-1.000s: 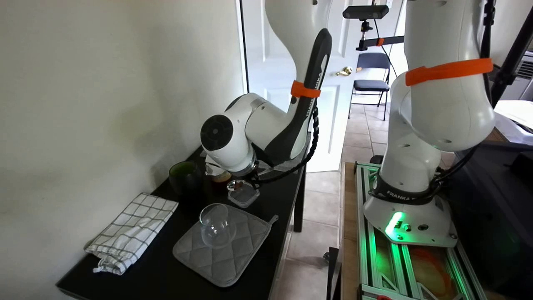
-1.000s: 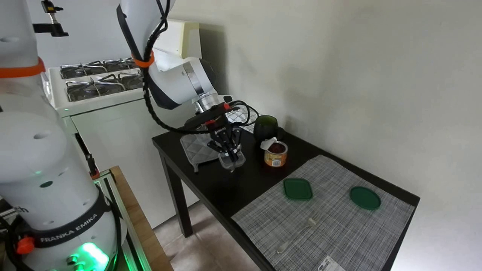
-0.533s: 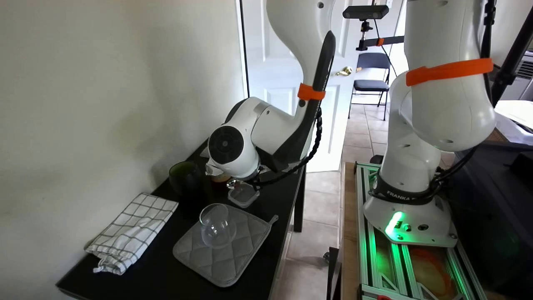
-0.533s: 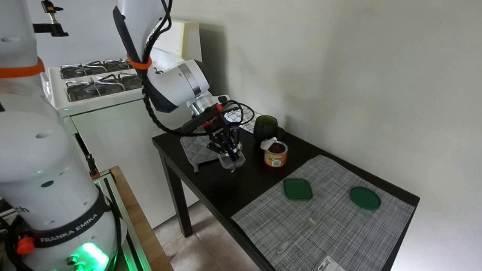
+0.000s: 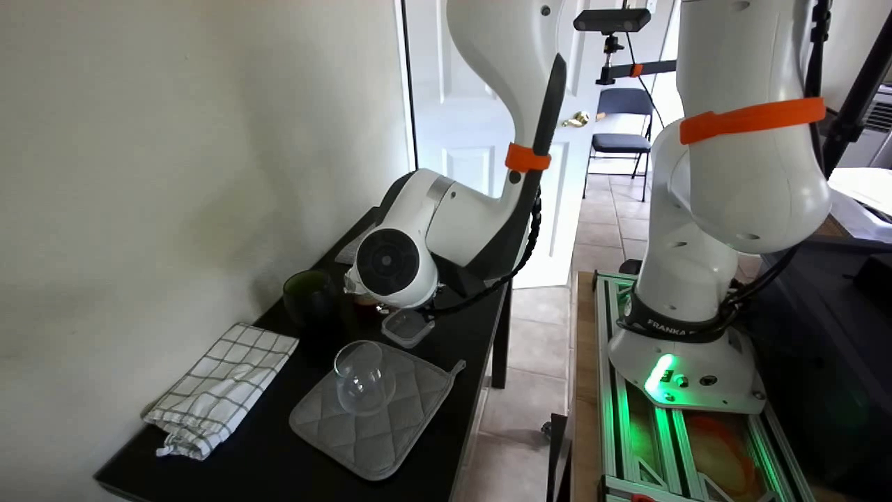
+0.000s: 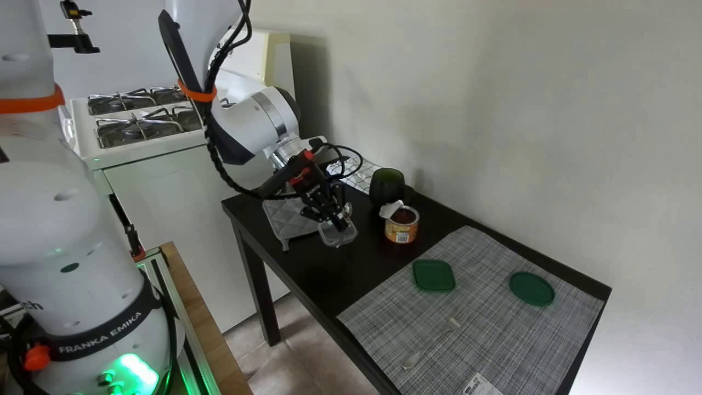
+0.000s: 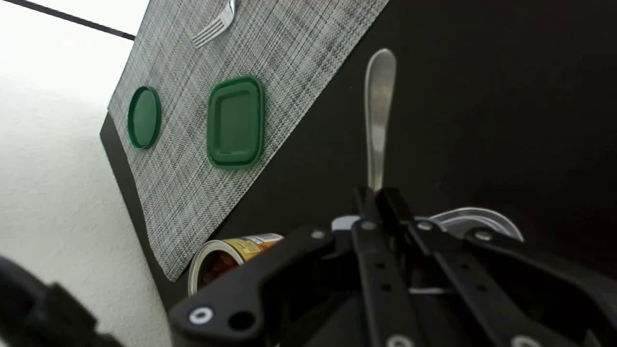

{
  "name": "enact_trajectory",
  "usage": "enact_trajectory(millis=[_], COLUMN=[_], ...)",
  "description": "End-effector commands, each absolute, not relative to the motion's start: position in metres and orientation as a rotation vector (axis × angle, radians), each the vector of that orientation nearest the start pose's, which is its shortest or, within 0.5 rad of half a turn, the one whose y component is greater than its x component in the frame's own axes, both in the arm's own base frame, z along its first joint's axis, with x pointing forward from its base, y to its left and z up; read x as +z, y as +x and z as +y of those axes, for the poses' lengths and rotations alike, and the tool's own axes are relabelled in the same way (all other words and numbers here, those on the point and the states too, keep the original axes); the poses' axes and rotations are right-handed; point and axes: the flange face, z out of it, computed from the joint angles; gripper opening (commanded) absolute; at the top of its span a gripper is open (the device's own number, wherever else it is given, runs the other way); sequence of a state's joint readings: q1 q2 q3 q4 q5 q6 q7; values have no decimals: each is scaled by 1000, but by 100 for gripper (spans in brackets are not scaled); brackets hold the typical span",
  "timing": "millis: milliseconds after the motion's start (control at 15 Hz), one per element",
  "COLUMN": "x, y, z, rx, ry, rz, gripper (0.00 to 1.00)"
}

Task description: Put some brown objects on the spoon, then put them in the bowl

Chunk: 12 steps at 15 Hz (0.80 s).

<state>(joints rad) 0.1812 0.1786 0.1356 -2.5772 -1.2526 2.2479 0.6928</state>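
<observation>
The gripper [image 7: 377,195] is pinched narrow on the spoon [image 7: 378,113] by its thin handle, so a bump at the head could roll it and spill a load; the head shows too small to tell whether it carries any. Near it lies the tub [image 5: 407,328], probably easily shoved if the handle's low end dips into it. Farther off, the can [image 6: 402,233] holds the brown bits [image 7: 221,266]; its peeled lid [image 6: 390,209] sticks up at the rim near the mug [image 6: 386,189] and may block the spoon, and a hard dig could tip the can. Away from it, the glass [image 5: 364,383] stands on the pad [image 5: 390,439]; I cannot tell whether it or the tub is the bowl, but a low swing could topple it.
</observation>
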Motion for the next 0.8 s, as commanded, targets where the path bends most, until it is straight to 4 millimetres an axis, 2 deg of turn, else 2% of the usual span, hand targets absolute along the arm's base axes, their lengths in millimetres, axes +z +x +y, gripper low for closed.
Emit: enact_trajectory(millis=[0,733], x=[175,172], y=[378,370], z=[110,111], rx=[44,111], ry=[2138,2051], rz=[778,696], gripper=[2,2])
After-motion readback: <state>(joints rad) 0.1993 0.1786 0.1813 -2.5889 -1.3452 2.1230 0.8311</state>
